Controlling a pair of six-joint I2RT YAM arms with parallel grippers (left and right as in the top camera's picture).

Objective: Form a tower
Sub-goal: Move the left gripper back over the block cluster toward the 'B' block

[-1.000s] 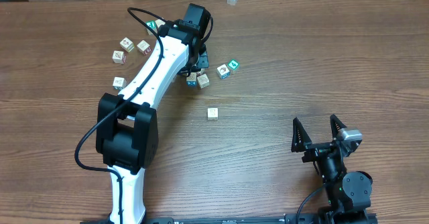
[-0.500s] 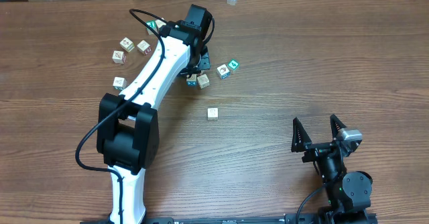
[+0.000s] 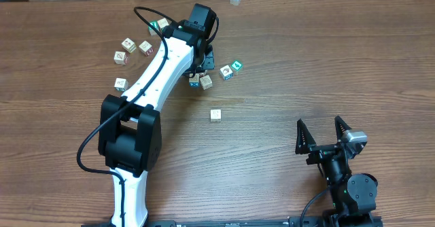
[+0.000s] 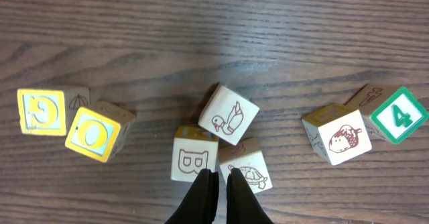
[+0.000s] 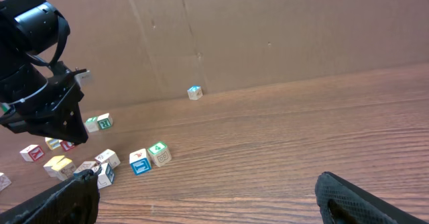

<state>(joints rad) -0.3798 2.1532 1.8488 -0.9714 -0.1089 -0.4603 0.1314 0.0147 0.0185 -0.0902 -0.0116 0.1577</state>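
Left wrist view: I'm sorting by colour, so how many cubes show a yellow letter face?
2. The G cube sits at the far left; the O cube is just right of it. More may lie outside the frame.

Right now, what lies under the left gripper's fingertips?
The shut left gripper sits over the seam between the B cube and the turtle cube. Its fingers cover their inner lower edges, so contact cannot be judged.

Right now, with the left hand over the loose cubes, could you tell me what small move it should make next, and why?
Probably open the left hand and shift it over one cube, say the B cube. It is shut on nothing, its tips at the gap between that cube and the turtle cube, so no cube is held yet.
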